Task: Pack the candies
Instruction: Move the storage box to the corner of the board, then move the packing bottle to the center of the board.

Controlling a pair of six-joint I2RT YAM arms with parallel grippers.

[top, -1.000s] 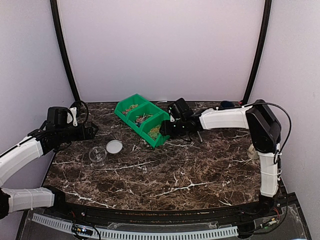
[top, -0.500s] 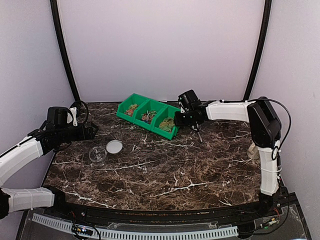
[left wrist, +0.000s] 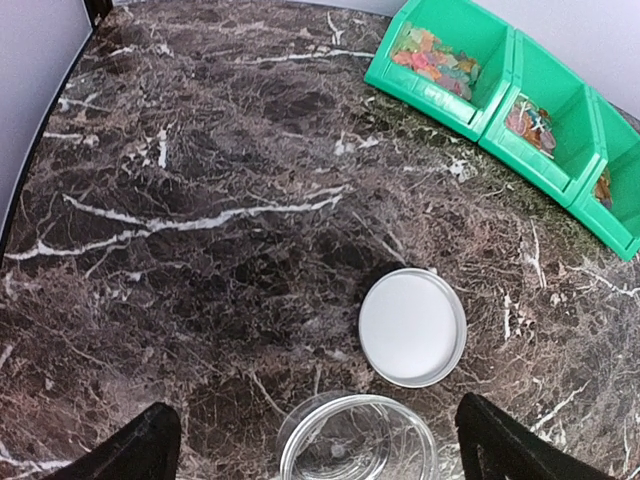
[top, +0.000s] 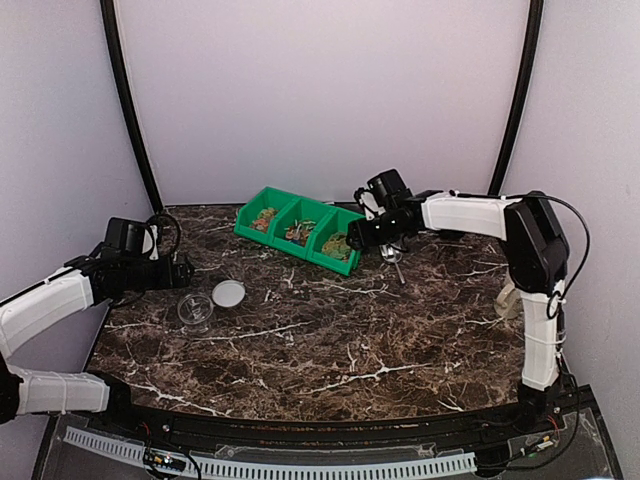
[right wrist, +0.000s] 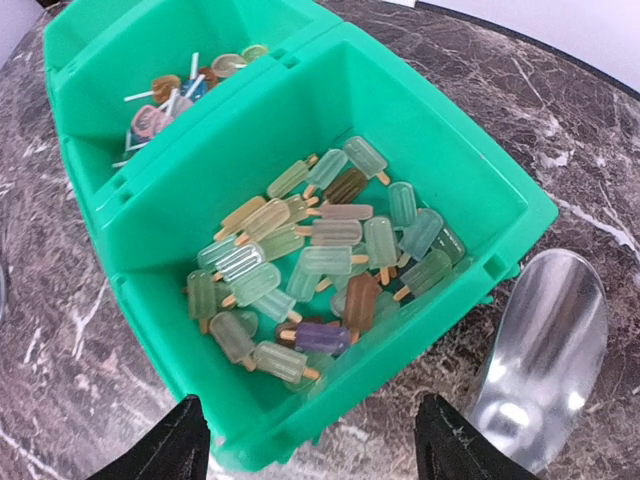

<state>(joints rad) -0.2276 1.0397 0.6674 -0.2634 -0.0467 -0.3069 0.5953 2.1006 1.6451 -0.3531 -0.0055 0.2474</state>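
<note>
**Q:** While both arms hang over the table, how do the pincers stand?

**A:** On the left pincer the jaws are wide apart and grip nothing. It is positioned above the jar. On the right pincer the jaws are apart and grip nothing. It is positioned over the edge of the end compartment of the bin.

**Q:** Where are the candies?

**A:** All are in the bin's three compartments:
- Under the right pincer: ice-lolly shapes in pale green, yellow and brown.
- Middle: pieces on sticks.
- Far end: orange, red and yellow pieces.

**Q:** What about the other items?

**A:** The jar stands upright on the table. The lid lies flat just beside it. The scoop lies on the table just beside the bin's end compartment.
</note>
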